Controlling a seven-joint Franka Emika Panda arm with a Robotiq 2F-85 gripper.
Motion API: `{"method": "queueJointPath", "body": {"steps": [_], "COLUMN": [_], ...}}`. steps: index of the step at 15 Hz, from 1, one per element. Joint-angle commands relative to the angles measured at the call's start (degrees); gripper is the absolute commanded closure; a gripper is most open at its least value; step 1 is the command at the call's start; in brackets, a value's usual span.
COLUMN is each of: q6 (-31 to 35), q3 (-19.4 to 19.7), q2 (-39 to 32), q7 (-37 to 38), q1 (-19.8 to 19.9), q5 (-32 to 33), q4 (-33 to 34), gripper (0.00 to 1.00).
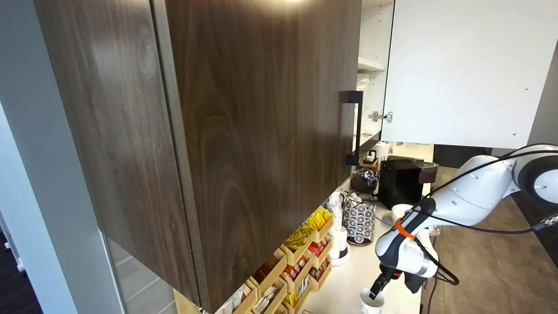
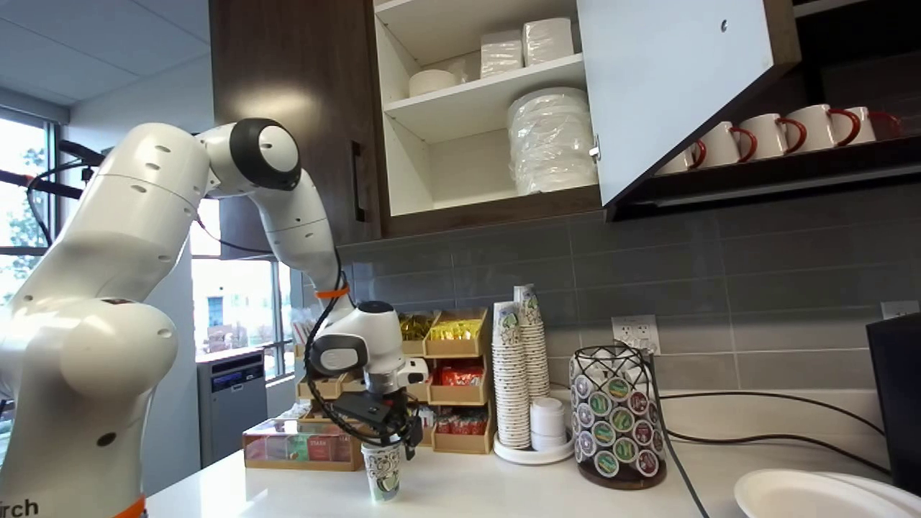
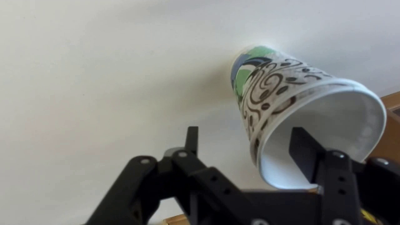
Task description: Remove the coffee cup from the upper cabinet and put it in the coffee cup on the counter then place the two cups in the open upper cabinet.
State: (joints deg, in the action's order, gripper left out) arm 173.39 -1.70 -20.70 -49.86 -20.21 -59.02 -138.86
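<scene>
Coffee cups (image 2: 382, 471), nested one inside the other, stand upright below and nearer than the upper cabinet (image 2: 496, 211), whose door (image 2: 669, 65) hangs open to the right. The white counter (image 2: 460, 495) runs beneath them, and in an exterior view the robot arm (image 2: 137, 208) reaches over it from the left. At its far side stands a wooden rack of packets (image 2: 457, 394), with tall stacks of paper cups (image 2: 512, 388) to the right and a pod holder (image 2: 622, 482) beside those. The gripper (image 3: 245, 128) points down, fingers (image 3: 304, 153) spread apart: one reaches into the cups' mouth, the other stands outside, apart from the wall.
</scene>
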Motion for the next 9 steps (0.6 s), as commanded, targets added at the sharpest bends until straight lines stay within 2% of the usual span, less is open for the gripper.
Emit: {"method": "queueJointPath", "body": {"steps": [1,7,9], "q6": [0.92,0.05,-0.06], "q3": [0.94,-0.03,-0.29], "q2": [-2.16,-0.74,0.07], "q7": [2.57,2.87,2.55], "q1": [-1.18,0.55,1.19], "q5": [0.77,-1.70,-2.62], "q4": [0.88,1.60,1.78], "gripper": [0.56,0.99,1.00]}}
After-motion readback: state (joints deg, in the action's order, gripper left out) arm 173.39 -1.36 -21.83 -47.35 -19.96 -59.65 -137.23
